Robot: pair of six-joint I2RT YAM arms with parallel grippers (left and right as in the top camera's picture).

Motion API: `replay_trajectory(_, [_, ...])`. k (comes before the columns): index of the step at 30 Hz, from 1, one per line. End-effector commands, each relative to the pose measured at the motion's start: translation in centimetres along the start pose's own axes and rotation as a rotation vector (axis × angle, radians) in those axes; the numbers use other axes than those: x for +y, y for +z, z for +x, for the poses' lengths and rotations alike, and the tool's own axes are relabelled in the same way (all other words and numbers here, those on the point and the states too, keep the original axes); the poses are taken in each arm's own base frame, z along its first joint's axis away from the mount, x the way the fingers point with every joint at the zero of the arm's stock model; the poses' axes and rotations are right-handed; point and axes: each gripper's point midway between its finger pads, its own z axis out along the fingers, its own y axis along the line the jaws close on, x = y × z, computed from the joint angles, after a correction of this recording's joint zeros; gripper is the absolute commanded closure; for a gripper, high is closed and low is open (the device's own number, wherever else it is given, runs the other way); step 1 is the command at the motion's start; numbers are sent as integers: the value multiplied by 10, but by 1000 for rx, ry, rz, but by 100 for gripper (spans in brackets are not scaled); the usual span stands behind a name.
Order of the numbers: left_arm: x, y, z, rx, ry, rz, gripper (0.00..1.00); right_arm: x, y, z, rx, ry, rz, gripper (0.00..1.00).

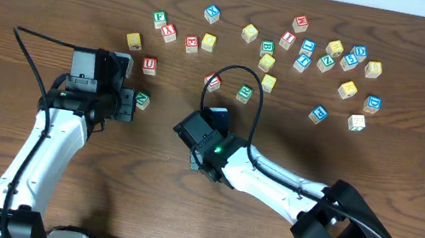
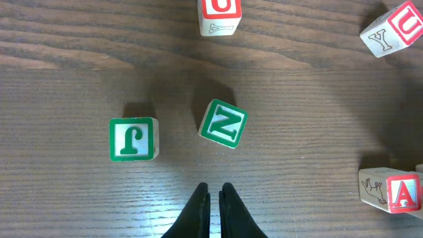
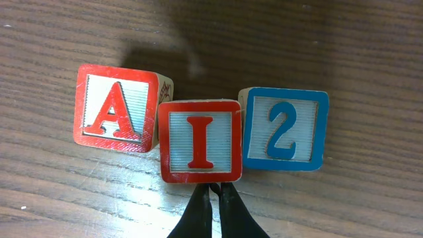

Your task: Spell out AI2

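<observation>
Wooden cubes, three, we list in one row on the table [image 3: 370, 53]: red A [image 3: 115, 108], red I [image 3: 200, 141], blue 2 [image 3: 284, 130], neighbours touching, I just ahead of the right end effector [image 3: 213, 189], closed, empty. Left end effector [image 2: 215, 190]: closed, empty.

In the right wrist view, three cubes read left to right: the A cube [image 3: 115, 109] bears a red "A", the I cube [image 3: 199, 141] a red "I", the 2 cube [image 3: 284, 130] a blue "2". In the left wrist view, the J cube [image 2: 133, 139] bears a green upside-down "J". The tilted cube [image 2: 223, 123] shows a green "Z" or "N". The corner cube [image 2: 393, 30] shows "Y" and a red "U", and the edge cube [image 2: 396, 193] a red "A". Overhead, the letters are small and hard to read.
</observation>
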Motion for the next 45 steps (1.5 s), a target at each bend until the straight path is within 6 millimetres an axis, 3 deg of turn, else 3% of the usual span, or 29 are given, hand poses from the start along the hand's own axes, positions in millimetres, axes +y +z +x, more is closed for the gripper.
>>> replay_trajectory(1, [1, 3, 3, 9, -9, 3, 93, -8, 6, -2, -9, -6, 32, 99])
replay_trajectory(37, [1, 3, 3, 9, -9, 3, 93, -6, 6, -6, -25, -7, 28, 99])
replay_trajectory(45, [1, 3, 3, 9, -9, 3, 93, 0, 5, 1, 6, -20, -1, 99])
